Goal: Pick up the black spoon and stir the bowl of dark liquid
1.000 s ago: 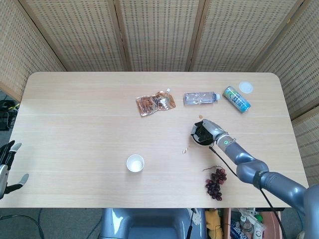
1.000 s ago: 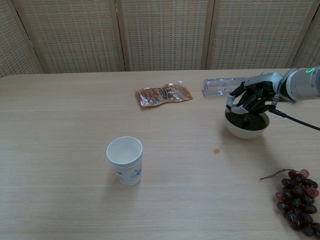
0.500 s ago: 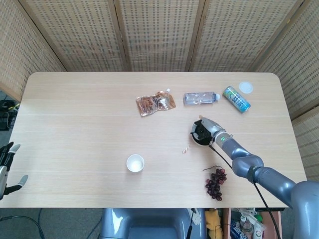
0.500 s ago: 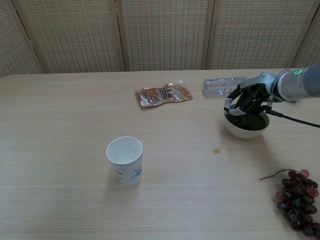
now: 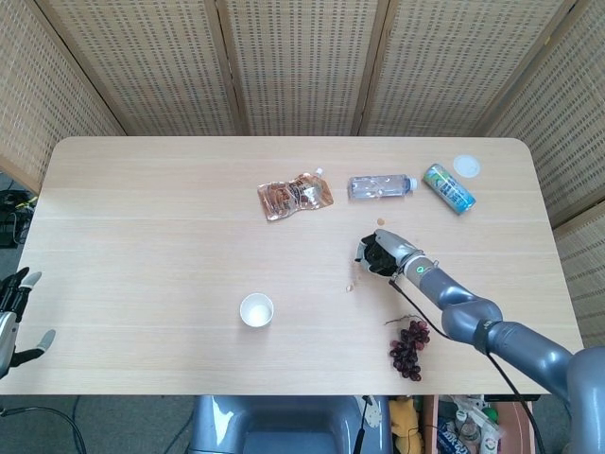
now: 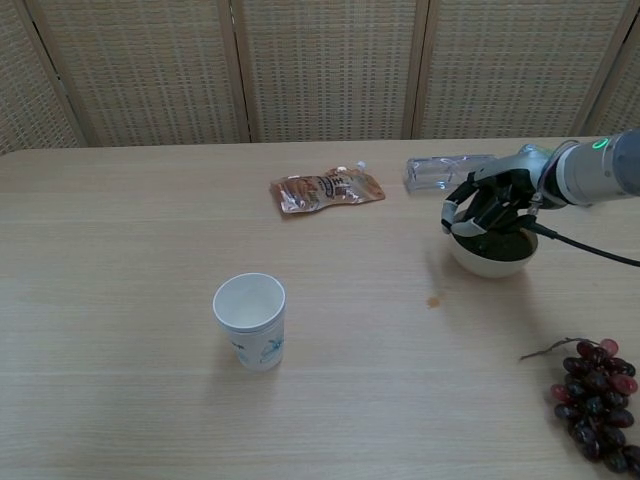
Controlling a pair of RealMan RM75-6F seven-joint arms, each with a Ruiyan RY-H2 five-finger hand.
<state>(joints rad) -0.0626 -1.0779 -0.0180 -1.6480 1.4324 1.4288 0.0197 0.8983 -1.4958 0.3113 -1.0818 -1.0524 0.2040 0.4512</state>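
— Where is the black spoon?

— I cannot make it out; my right hand (image 6: 487, 208) is hovering fingers-down over the white bowl of dark liquid (image 6: 492, 251), right of centre, presumably to stir. Whether it is grasping anything, I cannot tell.

— Left hand (image 5: 13, 312)?

— Idling released, lower left.

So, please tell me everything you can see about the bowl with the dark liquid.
The bowl is small, round and white outside, perhaps ceramic or plastic. It stands upright on the wooden table, right of centre, near the clear bottle. Dark liquid shows inside. The right hand hangs over its rim, fingers curled down into it, hiding most of the opening; the spoon cannot be made out. A small brown spot lies on the table nearby.
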